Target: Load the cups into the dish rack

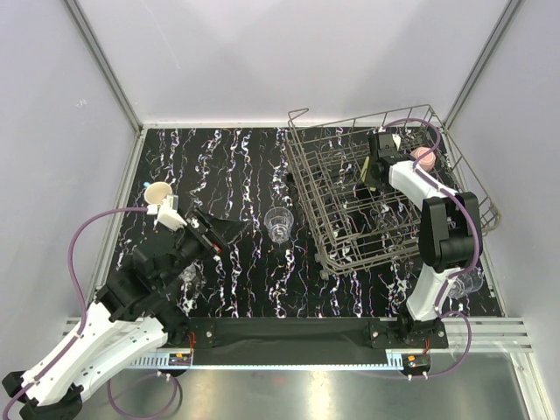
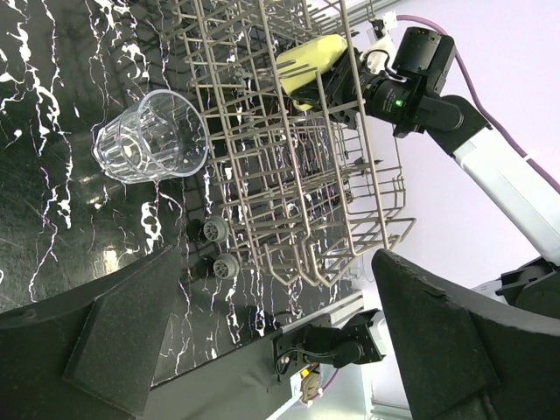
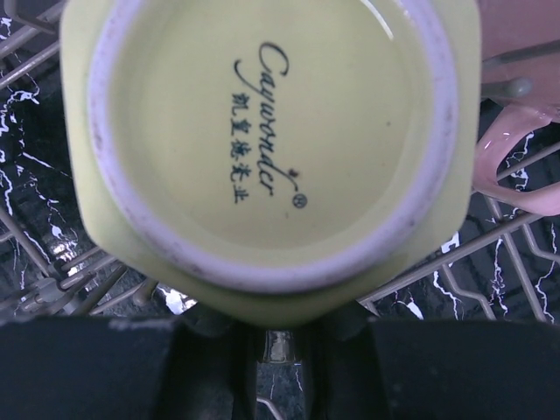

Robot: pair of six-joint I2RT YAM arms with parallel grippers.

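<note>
Top external view: shows the dish rack [image 1: 350, 236], a large grey wire basket, on the right half of the black, white-veined bench [image 1: 227, 157]. Holds a pink mug [image 1: 423, 159] near its far right corner, with the right arm bent over the rack and reaching in just beside that mug. Shows a clear glass [image 1: 278, 223] upright on the bench, between the rack and the left arm and touching neither. Shows a cream cup [image 1: 158, 192] near the bench's left edge, mouth up, beside the left arm's cable. Shows a second clear glass [image 1: 468, 280] outside the rack, close to the right arm's lower link.

Right wrist view: fills almost wholly with the underside of a pale yellow mug [image 3: 271, 140], ringed by a white foot and printed with dark script. Rests among the rack's wires, base toward the camera, with the pink mug's handle just beside it at the right edge. Shows the right gripper [image 3: 273, 350] as two black blocks along the bottom, parted by a narrow gap right under the yellow mug; cannot tell whether either finger presses on it.

Left wrist view: looks between the two dark fingers of the left gripper [image 2: 278, 262], spread wide and holding nothing. Shows the first clear glass and the rack beyond them, with the yellow mug tilted at the tip of the right arm.
</note>
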